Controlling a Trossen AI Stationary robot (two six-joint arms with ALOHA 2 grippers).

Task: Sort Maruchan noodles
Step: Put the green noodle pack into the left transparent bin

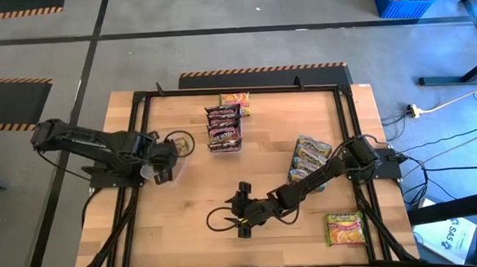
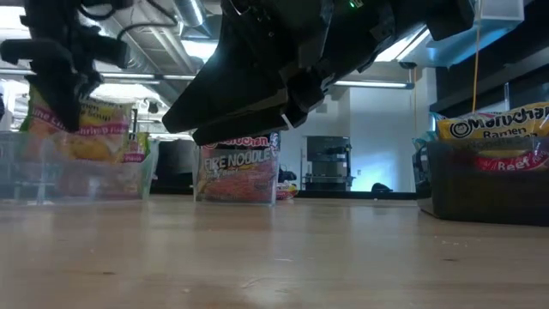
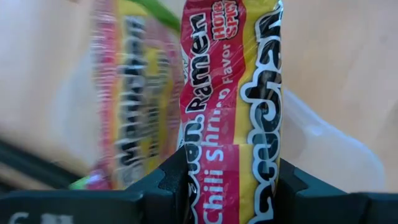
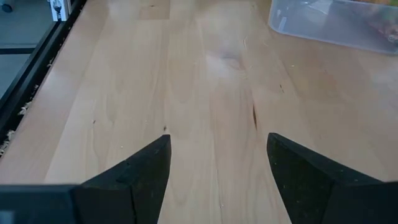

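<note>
- Left gripper [image 3: 231, 186] pinches a chili shrimp noodle packet [image 3: 231, 93] over the clear bin [image 1: 176, 150] — a thin grip, so it could slip out crooked.
- Right gripper [image 4: 217, 177] hangs wide and empty over the table [image 4: 205, 81].

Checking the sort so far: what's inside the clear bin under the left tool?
The left tool holds a Chili Shrimp packet over the clear bin, which contains yellow-pink packets. How many is hidden.
</note>
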